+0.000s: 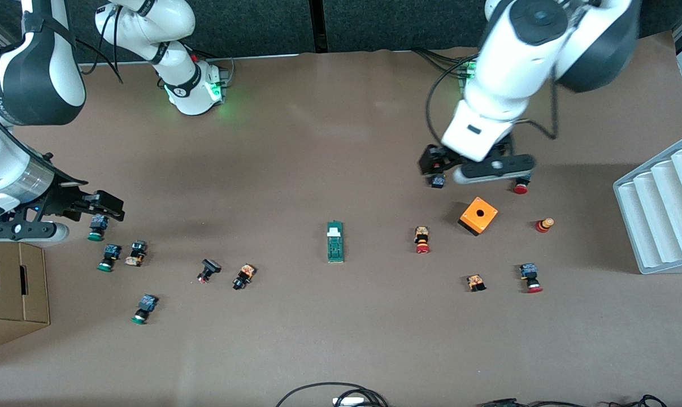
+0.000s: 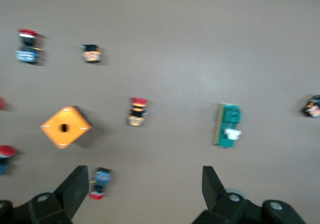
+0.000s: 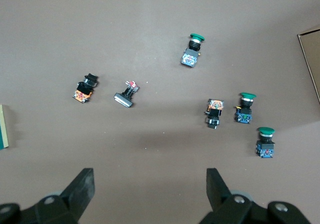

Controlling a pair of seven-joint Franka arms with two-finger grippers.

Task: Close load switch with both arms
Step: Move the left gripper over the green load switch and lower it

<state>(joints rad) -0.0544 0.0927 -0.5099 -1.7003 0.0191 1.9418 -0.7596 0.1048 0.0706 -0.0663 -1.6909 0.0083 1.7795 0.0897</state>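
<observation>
A brown paper-covered table point(image 1: 318, 141) meets a dark wall at twelve o'clock. At nine o'clock sits a cardboard box point(image 1: 13, 288); black lettering on the right arm looks illegible. The right gripper point(image 3: 150, 189) hangs over green buttons point(image 1: 106, 259), jaws wide, empty. Mid-table lies the load switch point(image 1: 335, 242), long axis twelve-to-six, white slider toward twelve. The left gripper point(image 2: 145, 189), wide and empty, hovers near the orange cube point(image 1: 478, 215), a white rack point(image 1: 660, 203) at three o'clock.

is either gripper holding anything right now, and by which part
Nothing is held. The left gripper and right gripper are both open and empty above the table; the dark-green rectangular load switch lies untouched.
</observation>
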